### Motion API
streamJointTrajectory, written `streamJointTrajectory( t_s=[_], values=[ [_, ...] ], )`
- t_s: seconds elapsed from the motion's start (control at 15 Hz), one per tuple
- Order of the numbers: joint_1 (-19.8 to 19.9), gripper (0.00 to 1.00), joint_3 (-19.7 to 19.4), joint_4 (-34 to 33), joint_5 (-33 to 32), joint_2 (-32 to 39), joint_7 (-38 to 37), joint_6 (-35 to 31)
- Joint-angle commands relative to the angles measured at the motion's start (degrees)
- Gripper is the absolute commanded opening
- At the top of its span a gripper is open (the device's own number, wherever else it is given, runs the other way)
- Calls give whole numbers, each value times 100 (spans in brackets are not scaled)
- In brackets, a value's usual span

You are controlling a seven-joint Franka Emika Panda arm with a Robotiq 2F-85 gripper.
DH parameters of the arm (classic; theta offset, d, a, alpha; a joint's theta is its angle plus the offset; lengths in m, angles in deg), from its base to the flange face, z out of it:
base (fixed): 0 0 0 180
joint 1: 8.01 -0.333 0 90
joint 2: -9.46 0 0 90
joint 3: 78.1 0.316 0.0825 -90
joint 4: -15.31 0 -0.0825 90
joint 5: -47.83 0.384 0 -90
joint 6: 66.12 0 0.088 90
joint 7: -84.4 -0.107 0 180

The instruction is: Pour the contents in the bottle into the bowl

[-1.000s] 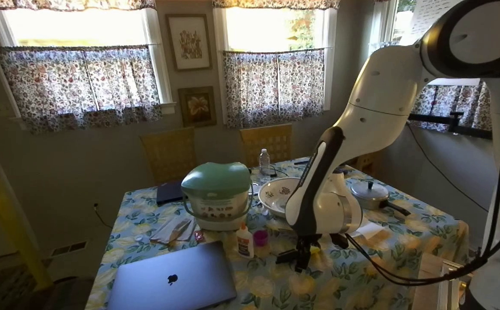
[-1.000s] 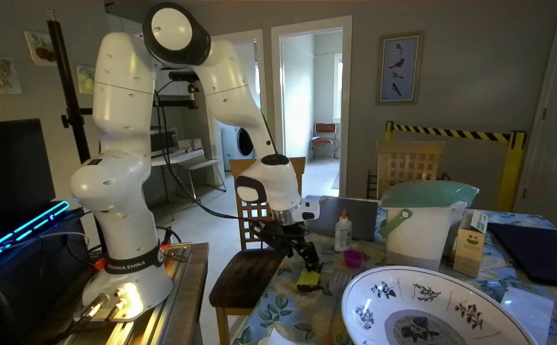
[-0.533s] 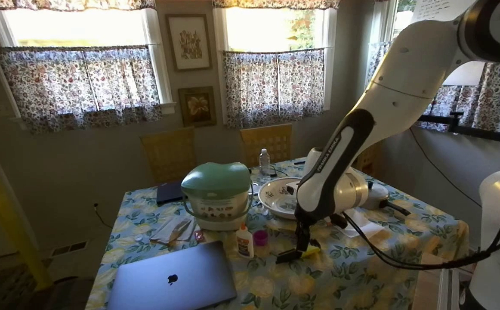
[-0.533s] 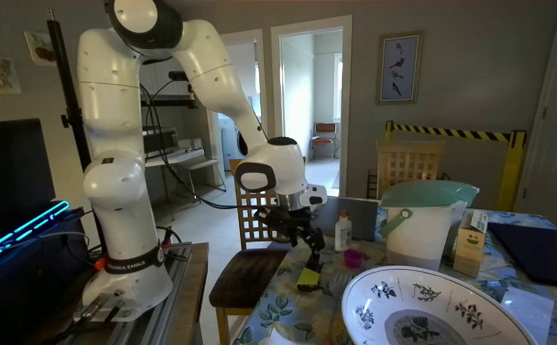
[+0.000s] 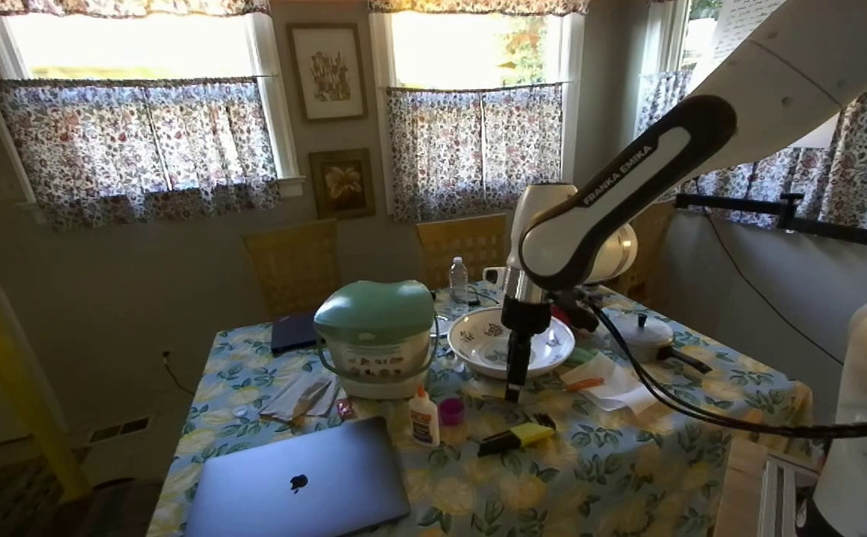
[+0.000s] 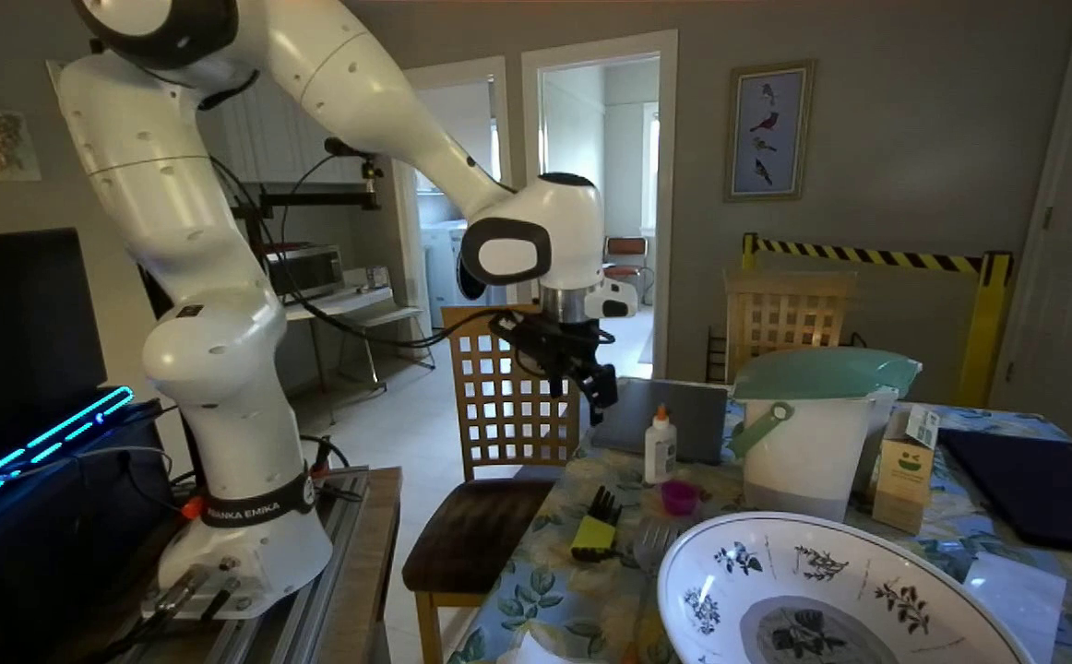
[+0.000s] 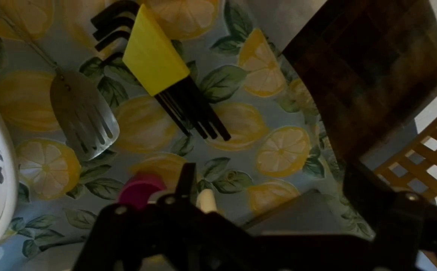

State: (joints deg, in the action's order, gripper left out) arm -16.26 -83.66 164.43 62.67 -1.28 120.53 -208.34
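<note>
- Holds the gripper (image 6: 580, 401) high above the table (image 5: 478, 514) now, after sitting low beside the yellow-and-black hex keys (image 7: 156, 52) a second ago.
- Keeps the fingers (image 7: 186, 182) spread wide apart, with the table in sight between them in the wrist view.
- Leaves the hex keys lying in the same spot, fully in sight in both exterior views, partly behind the gripper before.
- Leaves the glue bottle (image 5: 424, 421) upright and unmoved on the table, clear of the gripper, just beside the pink cup (image 5: 451, 412) and near the laptop (image 5: 299, 477).
- Leaves the white bowl (image 5: 472, 349) in place too, with more showing in an exterior view than a second ago, when partly behind the arm (image 5: 631, 179).
- Bares more of the white paper (image 5: 618, 379), with an orange thing (image 5: 584, 384) on top.
</note>
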Motion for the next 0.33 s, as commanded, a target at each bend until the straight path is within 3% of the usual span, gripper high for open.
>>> streamJointTrajectory(
  t_s=[0.0,0.27],
  values=[
    [65,100,83,-57,48,-118,52,200],
    [33,100,91,-95,82,-245,128,338]
  ],
)
